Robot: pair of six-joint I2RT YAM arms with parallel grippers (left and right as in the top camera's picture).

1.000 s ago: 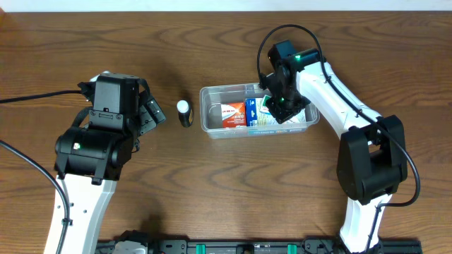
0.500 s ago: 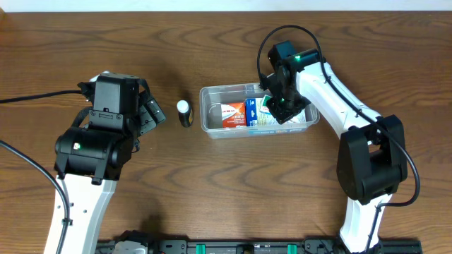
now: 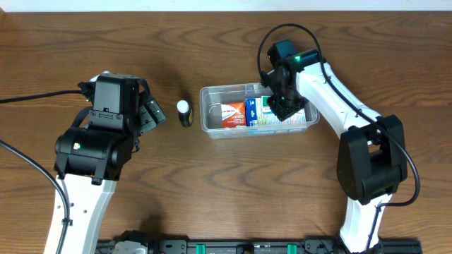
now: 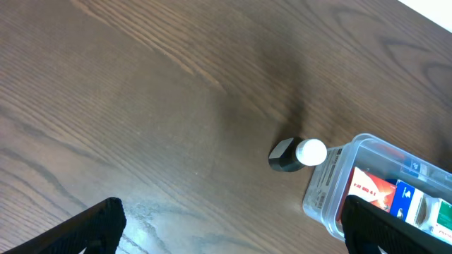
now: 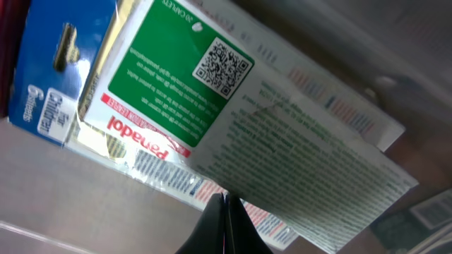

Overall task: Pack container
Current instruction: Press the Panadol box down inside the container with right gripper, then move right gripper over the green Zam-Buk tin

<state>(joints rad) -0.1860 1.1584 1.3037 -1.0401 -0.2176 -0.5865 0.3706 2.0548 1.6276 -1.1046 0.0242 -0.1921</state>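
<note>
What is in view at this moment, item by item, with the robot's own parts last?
table: one, brown wood, under everything
container: one, clear plastic, centre of the table
red and white box: one, inside the container, left part
blue carton: one, blue, inside the container, middle
green and white box: one, printed "panadol", inside the container beside the blue carton
small bottle: one, black with white cap, on the table left of the container
left gripper: one, black, open, left of the small bottle
right gripper: one, black, shut, over the container's right part
</note>
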